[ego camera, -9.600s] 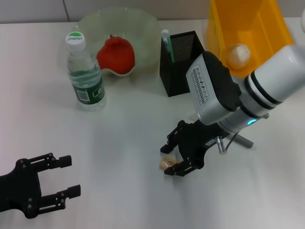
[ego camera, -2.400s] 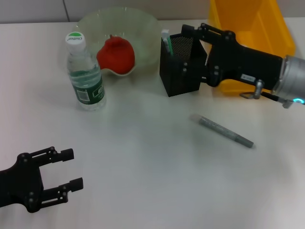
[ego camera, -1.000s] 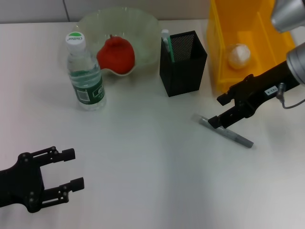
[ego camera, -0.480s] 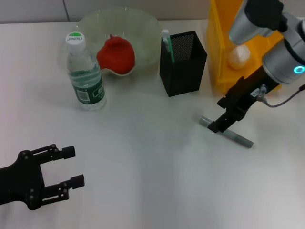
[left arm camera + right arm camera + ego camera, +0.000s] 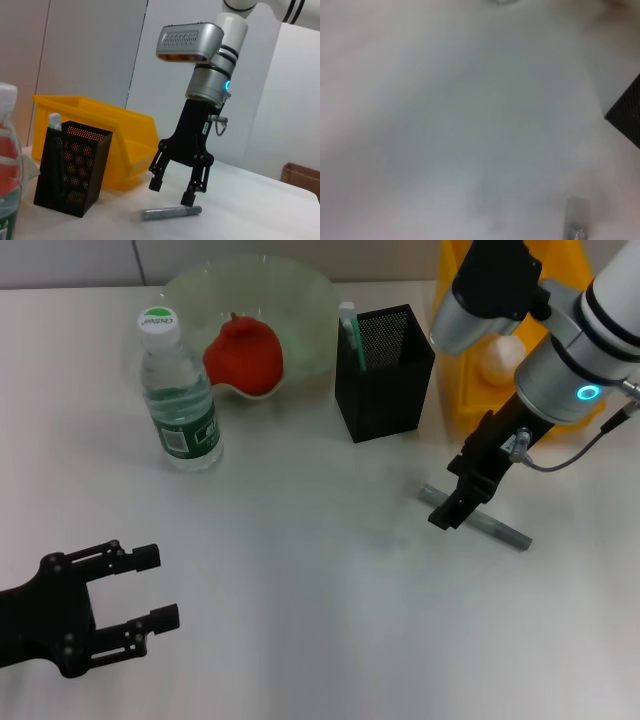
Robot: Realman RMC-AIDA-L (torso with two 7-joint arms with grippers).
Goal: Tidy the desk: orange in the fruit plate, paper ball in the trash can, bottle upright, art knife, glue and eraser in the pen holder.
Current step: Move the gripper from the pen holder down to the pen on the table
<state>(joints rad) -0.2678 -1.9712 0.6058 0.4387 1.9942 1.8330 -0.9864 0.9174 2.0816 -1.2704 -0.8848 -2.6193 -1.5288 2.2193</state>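
The glue (image 5: 478, 520) lies beneath the right end effector's (image 5: 173, 194) spread fingers.

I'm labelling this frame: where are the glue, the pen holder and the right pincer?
glue (image 5: 497, 530): head view, bare part of the grey stick.
pen holder (image 5: 390, 400): head view, its front mesh wall.
right pincer (image 5: 172, 192): left wrist view, midway between its open fingertips, above the glue.

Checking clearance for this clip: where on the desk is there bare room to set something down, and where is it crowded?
Free: the middle of the desk, between the bottle, the glue and the left gripper.

Crowded: the far edge, where fruit plate, pen holder and trash can line up, and around the right gripper over the glue.
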